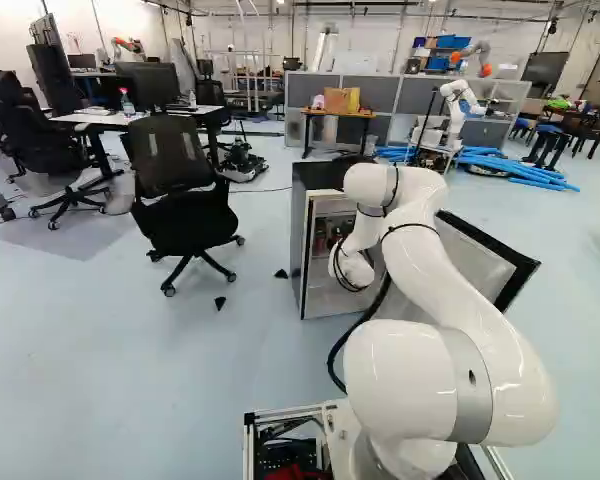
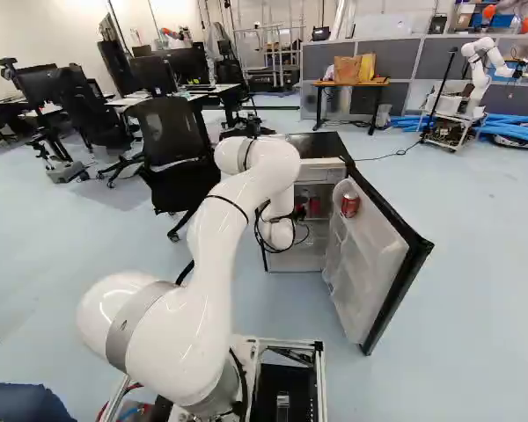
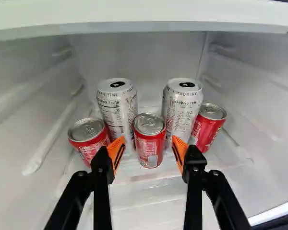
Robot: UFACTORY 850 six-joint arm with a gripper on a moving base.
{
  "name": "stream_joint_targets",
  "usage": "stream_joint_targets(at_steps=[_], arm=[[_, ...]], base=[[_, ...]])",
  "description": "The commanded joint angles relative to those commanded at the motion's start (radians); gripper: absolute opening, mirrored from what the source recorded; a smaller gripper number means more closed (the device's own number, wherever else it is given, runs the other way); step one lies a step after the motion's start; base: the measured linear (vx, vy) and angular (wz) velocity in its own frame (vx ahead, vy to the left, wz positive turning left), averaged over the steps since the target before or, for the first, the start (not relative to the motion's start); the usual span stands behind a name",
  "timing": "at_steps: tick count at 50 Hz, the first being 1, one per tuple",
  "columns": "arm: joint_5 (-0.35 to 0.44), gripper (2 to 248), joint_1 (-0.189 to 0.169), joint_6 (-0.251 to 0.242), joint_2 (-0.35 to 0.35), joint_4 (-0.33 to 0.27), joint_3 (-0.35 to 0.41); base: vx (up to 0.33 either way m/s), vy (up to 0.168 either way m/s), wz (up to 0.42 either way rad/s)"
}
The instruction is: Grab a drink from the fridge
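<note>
- Five cans stand on the shelf (image 3: 235, 155) inside the fridge (image 1: 299, 240): three short red ones and two tall silvery ones.
- Your gripper (image 2: 298, 214) reaches into the fridge, its jaws spread apart and gripping nothing.
- You have the middle red can (image 3: 149, 141) ahead, in line with the gap between the two orange pads (image 3: 179, 152).
- Behind it you see the tall cans (image 3: 117, 112), one to either side.
- Your other two red cans (image 3: 209, 127) stand farther out, one beyond each pad.
- You have the fridge door (image 2: 370, 264) swung open, with another red can (image 2: 349, 204) held on its inner side.
</note>
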Motion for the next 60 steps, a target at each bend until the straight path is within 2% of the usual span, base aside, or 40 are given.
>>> stream_joint_targets(at_steps=[46, 60], arm=[[-0.021, 154, 0.002, 0.0, -0.05, 0.0, -0.093], [-0.021, 154, 0.003, 0.0, -0.051, 0.0, -0.094]], base=[[0.0, 0.0, 0.0], [0.0, 0.0, 0.0]])
